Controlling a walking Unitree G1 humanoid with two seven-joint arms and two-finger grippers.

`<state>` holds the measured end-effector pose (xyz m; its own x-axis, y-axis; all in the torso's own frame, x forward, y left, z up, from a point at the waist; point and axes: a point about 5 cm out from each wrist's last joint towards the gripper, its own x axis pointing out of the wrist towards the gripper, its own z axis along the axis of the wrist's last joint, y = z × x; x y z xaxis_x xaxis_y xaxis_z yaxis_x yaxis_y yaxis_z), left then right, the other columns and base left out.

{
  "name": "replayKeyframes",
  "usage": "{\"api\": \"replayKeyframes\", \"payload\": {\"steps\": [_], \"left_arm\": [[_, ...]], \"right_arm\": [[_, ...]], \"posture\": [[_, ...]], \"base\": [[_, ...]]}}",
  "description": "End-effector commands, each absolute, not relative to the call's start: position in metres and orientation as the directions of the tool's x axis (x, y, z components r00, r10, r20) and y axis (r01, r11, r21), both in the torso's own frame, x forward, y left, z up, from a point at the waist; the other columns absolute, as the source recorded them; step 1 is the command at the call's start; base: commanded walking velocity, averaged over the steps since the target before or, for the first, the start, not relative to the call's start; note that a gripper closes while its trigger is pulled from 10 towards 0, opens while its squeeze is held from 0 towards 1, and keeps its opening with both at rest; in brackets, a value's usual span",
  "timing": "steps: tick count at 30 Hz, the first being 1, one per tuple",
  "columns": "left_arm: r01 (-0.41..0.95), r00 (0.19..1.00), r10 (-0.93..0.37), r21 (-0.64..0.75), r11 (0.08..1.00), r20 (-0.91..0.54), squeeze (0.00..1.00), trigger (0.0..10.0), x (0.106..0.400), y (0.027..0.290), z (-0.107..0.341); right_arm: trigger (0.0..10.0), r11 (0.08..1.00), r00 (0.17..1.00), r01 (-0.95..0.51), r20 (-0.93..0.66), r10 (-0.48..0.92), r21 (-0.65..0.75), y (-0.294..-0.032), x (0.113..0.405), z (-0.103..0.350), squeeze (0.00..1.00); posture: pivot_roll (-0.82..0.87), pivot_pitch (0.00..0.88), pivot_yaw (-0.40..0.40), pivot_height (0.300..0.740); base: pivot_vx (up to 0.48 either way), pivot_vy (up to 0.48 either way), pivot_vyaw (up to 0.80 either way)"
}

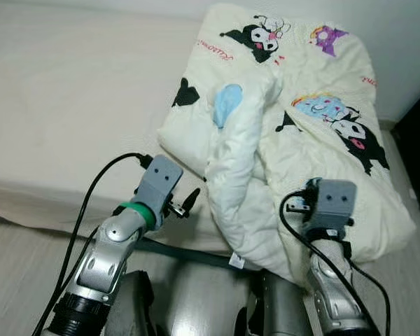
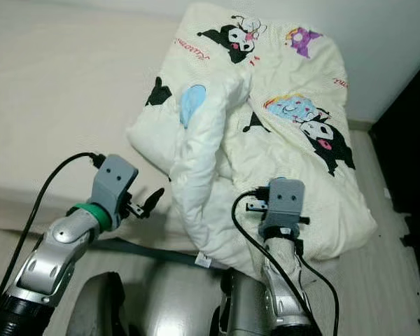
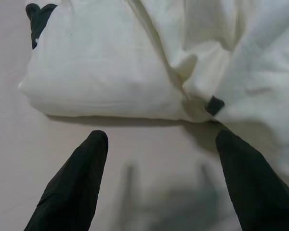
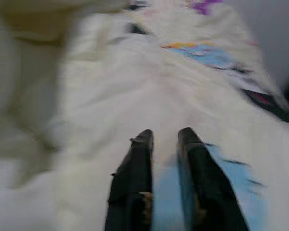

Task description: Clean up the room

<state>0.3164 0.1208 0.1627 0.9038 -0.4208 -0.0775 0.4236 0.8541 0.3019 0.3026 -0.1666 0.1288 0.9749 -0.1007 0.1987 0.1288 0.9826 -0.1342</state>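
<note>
A cream comforter printed with black cartoon figures lies bunched on the right part of the bed. A thick fold runs down its middle toward me. My left gripper hovers low over the sheet just left of that fold, open, its fingers wide apart and pointing at the comforter's folded edge. My right gripper moves just above the comforter's near right part under its wrist housing. Its fingers stand close together with nothing held between them.
The bed's beige sheet spreads to the left. Its front edge runs just before my arms, with pale floor below. Dark furniture stands at the right edge. A white wall backs the bed.
</note>
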Motion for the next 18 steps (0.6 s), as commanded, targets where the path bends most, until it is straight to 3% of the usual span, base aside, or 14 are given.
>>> {"api": "replayKeyframes", "payload": {"steps": [1, 11, 15, 16, 18], "left_arm": [[0.431, 0.902, -0.419, 0.302, 0.850, -0.107, 0.00, 10.0, 0.316, 0.123, 0.156], [0.430, 0.903, -0.417, 0.295, 0.854, -0.109, 0.00, 10.0, 0.314, 0.120, 0.154], [0.432, 0.902, -0.419, 0.292, 0.853, -0.110, 0.00, 10.0, 0.315, 0.120, 0.154], [0.431, 0.902, -0.419, 0.291, 0.854, -0.109, 0.00, 10.0, 0.315, 0.120, 0.154], [0.431, 0.902, -0.418, 0.290, 0.854, -0.108, 0.00, 10.0, 0.315, 0.120, 0.154]], "right_arm": [[10.0, 0.988, 0.986, 0.076, 0.155, -0.055, -0.133, -0.159, 0.300, 0.119, 1.00], [10.0, 0.989, 0.995, 0.017, 0.097, -0.003, -0.150, -0.141, 0.293, 0.110, 1.00], [10.0, 0.974, 0.993, 0.103, -0.042, -0.113, -0.200, -0.154, 0.290, 0.088, 0.95], [10.0, 0.953, 0.967, 0.191, -0.120, -0.224, -0.235, -0.170, 0.287, 0.075, 0.00], [10.0, 0.940, 0.953, 0.228, -0.140, -0.269, -0.253, -0.179, 0.286, 0.071, 0.00]], "posture": [[0.02, 0.163, 0.059, 0.551], [0.02, 0.165, 0.053, 0.551], [0.02, 0.169, 0.052, 0.551], [0.02, 0.172, 0.049, 0.551], [0.02, 0.172, 0.049, 0.551]], "base": [[0.000, 0.000, 0.00], [0.000, 0.000, 0.00], [0.000, 0.000, 0.00], [0.000, 0.000, 0.00], [0.000, 0.000, 0.00]]}}
